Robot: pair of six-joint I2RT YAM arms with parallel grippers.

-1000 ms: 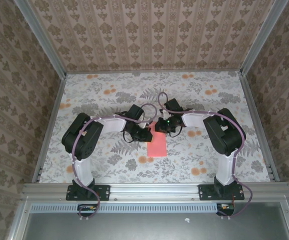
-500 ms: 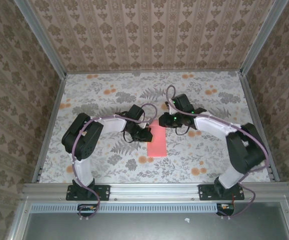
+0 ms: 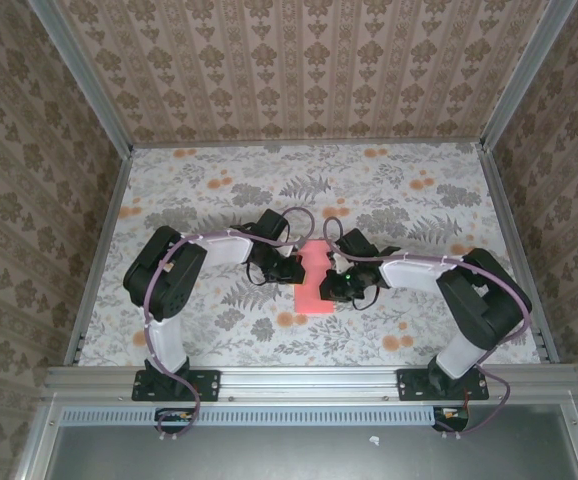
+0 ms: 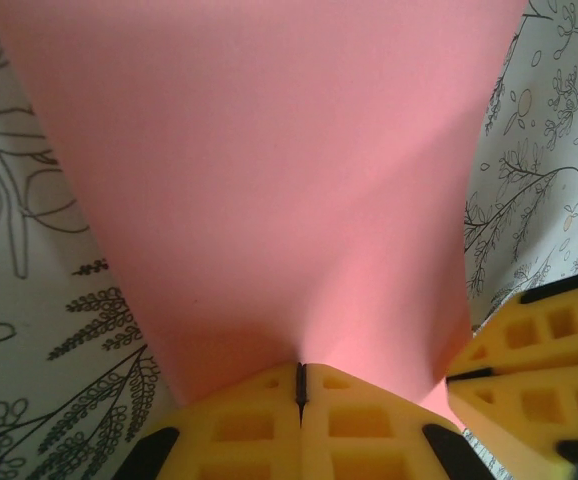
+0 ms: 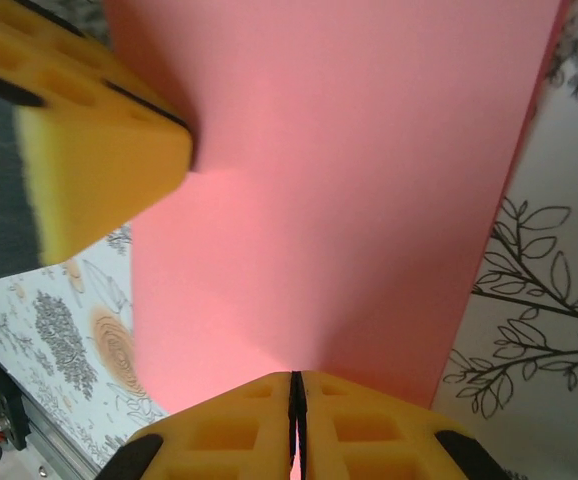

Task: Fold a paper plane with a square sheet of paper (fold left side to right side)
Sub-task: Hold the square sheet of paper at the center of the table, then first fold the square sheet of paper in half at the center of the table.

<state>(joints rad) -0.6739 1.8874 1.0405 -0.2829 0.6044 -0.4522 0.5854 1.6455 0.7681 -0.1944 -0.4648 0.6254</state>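
Square sheet of paper (image 3: pixel 312 298), halved mid-frame, lies pinned under the shut left jaws, the right slightly open, both empty; creasing likely needs steady sweeps.

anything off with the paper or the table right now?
Nothing stands out. The square sheet of paper lies as a smooth folded strip, no tear or crumple visible. The left gripper is shut and the right gripper slightly open, tips on it from opposite sides.

You see the square sheet of paper (image 3: pixel 313 297) lying flat near the middle of the floral tabletop (image 3: pixel 219 190): a plain salmon-pink, matte, unmarked narrow rectangle, its long edges running front to back.
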